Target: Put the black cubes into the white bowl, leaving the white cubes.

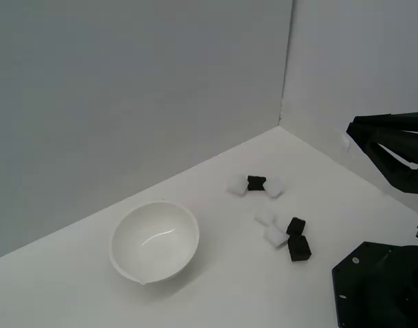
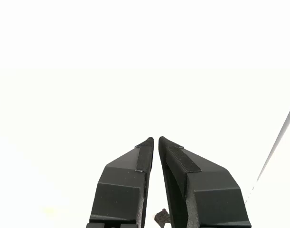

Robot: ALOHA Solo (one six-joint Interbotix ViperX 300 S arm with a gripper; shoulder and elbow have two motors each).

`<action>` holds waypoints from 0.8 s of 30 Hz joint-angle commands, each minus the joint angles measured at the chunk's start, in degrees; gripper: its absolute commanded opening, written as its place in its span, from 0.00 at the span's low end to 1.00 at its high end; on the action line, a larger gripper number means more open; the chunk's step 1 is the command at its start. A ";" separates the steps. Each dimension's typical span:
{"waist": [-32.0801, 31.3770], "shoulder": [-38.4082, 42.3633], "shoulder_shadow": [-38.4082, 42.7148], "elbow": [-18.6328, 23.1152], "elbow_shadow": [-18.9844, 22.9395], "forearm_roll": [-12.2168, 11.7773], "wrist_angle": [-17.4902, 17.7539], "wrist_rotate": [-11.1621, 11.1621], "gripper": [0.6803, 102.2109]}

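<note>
Looking from the exterior view's left to its right, I first meet the white bowl [image 1: 154,240], which is empty, glossy, round and deep. Next comes the far group: one black cube [image 1: 256,183] squeezed between two white cubes [image 1: 236,188] [image 1: 273,188], touching both or nearly so. Nearer to the arm is the second group: two pale white cubes [image 1: 265,219] [image 1: 276,236], and just beside them two more black cubes [image 1: 295,226] [image 1: 299,248] that seem to touch each other. All cubes are small and matte, far smaller than the bowl, and the white ones are faint against the white table [image 1: 215,287].

My gripper [image 2: 155,138] is closed or nearly closed with nothing between the tips, as I see in the wrist view, where only blank white surface is ahead. The arm [image 1: 393,147] is at the exterior view's right edge, well apart from the cubes.

I judge these risks. Each black cube has a white neighbour very close, so the fingers, when they come down, may push or catch a white cube together with the black one. The two touching black cubes may be taken as one, and one may slip out. The white cubes are hard to see, so I can knock them without noticing. Also, I must open the tips before descending.
</note>
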 commanded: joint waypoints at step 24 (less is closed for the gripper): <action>0.62 0.97 0.97 -0.79 -1.23 -0.26 0.35 1.58 0.03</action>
